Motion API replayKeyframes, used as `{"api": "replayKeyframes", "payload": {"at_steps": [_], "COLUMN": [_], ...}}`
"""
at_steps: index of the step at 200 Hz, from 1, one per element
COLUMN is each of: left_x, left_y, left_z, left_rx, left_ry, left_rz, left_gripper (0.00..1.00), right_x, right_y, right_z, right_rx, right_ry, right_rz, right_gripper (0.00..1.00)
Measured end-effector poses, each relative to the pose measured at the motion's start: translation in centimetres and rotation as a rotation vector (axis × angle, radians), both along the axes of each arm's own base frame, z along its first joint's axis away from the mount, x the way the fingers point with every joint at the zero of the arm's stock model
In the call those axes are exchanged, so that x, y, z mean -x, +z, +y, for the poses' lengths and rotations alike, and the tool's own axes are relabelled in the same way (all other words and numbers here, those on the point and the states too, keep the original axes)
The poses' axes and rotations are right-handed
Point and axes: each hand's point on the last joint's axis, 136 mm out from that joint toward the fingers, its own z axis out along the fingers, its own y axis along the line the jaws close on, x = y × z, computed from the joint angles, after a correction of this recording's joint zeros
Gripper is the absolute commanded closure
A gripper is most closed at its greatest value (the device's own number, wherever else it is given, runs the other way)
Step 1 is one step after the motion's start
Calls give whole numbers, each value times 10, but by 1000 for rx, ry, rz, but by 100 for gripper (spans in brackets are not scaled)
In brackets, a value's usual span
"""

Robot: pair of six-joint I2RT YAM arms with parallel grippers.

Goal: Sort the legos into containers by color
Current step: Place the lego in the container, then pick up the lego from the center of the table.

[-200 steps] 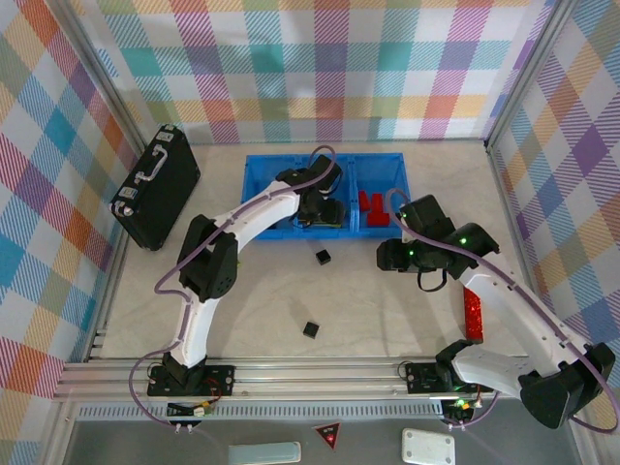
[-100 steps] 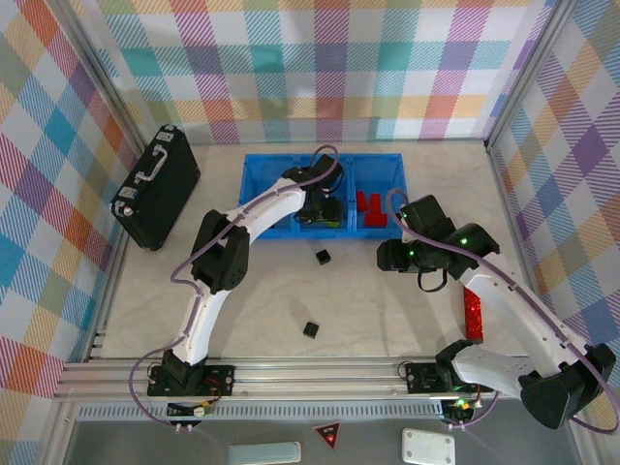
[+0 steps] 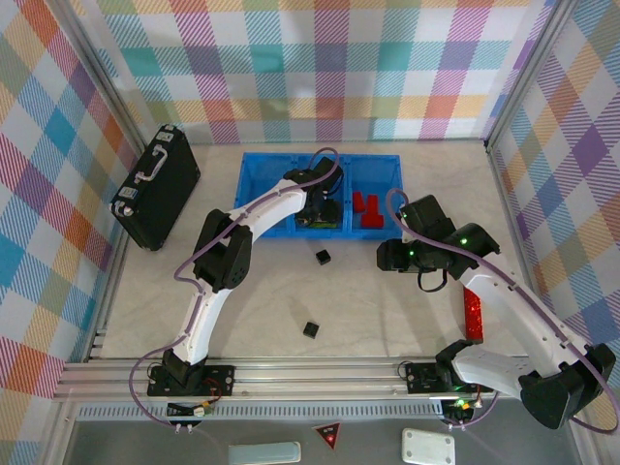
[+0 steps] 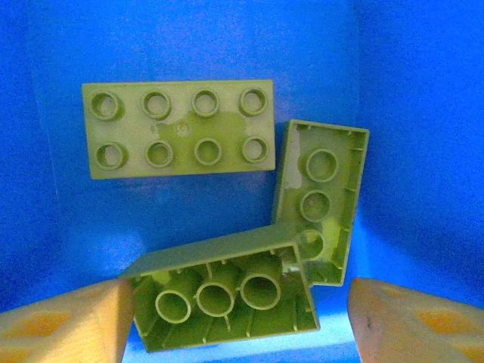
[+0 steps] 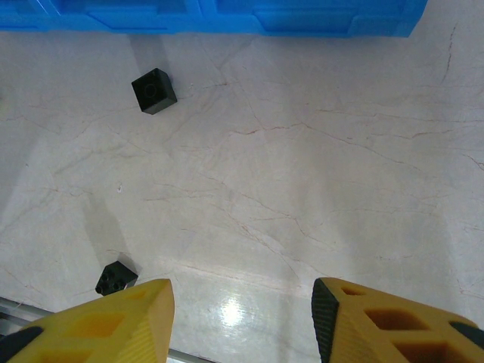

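Note:
The containers are one blue tray (image 3: 260,167) with three compartments in a row, at the back of the table. My left gripper (image 3: 320,215) reaches down into its middle compartment. There its jaws (image 4: 238,327) stand open around an upturned lime-green lego (image 4: 227,299); the left finger (image 4: 68,329) is against it and the right finger (image 4: 416,325) is apart from it. Two more green legos (image 4: 178,128) (image 4: 321,200) lie on the blue floor. Red legos (image 3: 366,208) lie in the right compartment. Two black cubes (image 3: 323,257) (image 3: 311,329) rest on the table. My right gripper (image 5: 242,325) hangs open over bare table.
A black briefcase (image 3: 155,189) lies at the back left. In the right wrist view one black cube (image 5: 153,91) sits just in front of the tray's wall (image 5: 227,19), and the other (image 5: 116,278) lies beside my left finger. Checked walls enclose the table.
My left gripper has shifted slightly deeper over the middle compartment and its jaws have spread wider. The right arm has stayed still.

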Motion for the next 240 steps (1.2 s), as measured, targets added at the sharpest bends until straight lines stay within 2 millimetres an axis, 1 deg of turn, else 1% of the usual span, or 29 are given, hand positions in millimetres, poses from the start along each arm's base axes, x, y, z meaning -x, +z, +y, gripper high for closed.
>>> {"api": "replayKeyframes", "payload": {"at_steps": [46,72,89,127,149,165,192,214,240], "left_x": [0,1,3,12,21,30,46,58,69], "left_y": [1,7,19,58,69,68,59,50,45], "left_z": [0,0,1,8,13,19,28,30,28], "left_rx": [1,7,19,55,70,67,60,60,67], "left_ry": [0,-1,-2,-1,2,5,21,29,40], "left_rz": [0,-5,-19,-68,-73,-61,-25,-4,6], "left_gripper": [26,26,27,28,28,28,29,30,30], "right_x": [-1,-3,-4,-7,-10,-11,-14,-16,-17], "right_y": [1,1,-1,-3,-5,-8,-10,-10,-9], "right_z": [1,4,6,9,12,14,19,21,22], "right_rx": [-6,-15,-17,-22,-26,-27,-37,-42,-46], "right_ry": [2,6,8,13,17,20,25,27,28], "right_rz": [-3,-4,0,6,10,20,24,22,18], "right_gripper": [47,47,47,47,47,47,47,47,47]}}
